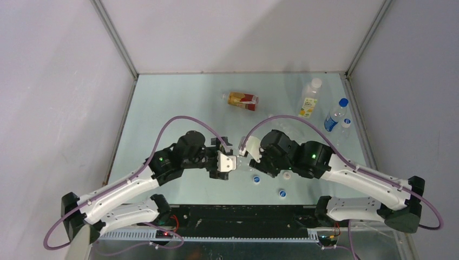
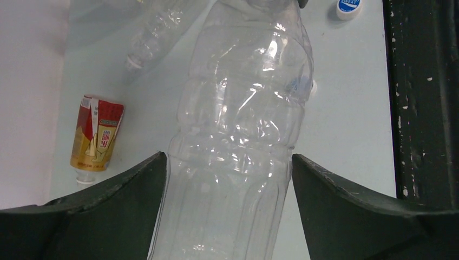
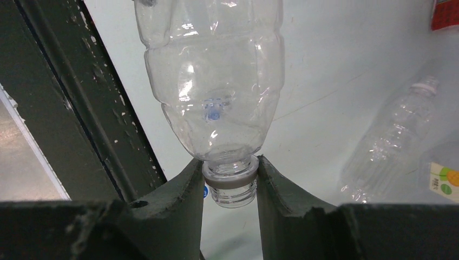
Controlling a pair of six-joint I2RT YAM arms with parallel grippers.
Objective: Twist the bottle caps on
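Blue cap [image 1: 256, 179] loose on the table [image 1: 162, 108], right below the two grippers, and a second blue cap [image 1: 282, 193] nearer the arm bases. A small white cap [image 1: 287, 174] sits just beside the right arm's wrist. None of them is on a bottle.

Up in the middle, a clear bottle [image 2: 238, 124] is held between the two arms, clear of the table. The right gripper [image 3: 229, 179] has its fingers [image 3: 178, 206] pinched narrow on the bare neck, just under the collar, and the threaded mouth is open with no cap on it. The left gripper [image 2: 227, 160] stands wide around the ribbed body. Both fingertips [image 2: 154, 162] look to be touching the plastic, one on each side.

Over by the far side, the amber bottle [image 1: 242, 101] with the red-orange label lies on its side, well apart from the caps. A second clear bottle [image 3: 389, 146] lies flat on the table too, neck uncapped. To the far right, a yellow-labelled bottle [image 1: 309, 100] stands upright with a white top on. A blue-labelled bottle [image 1: 335, 115] is just beside it, blue top on.
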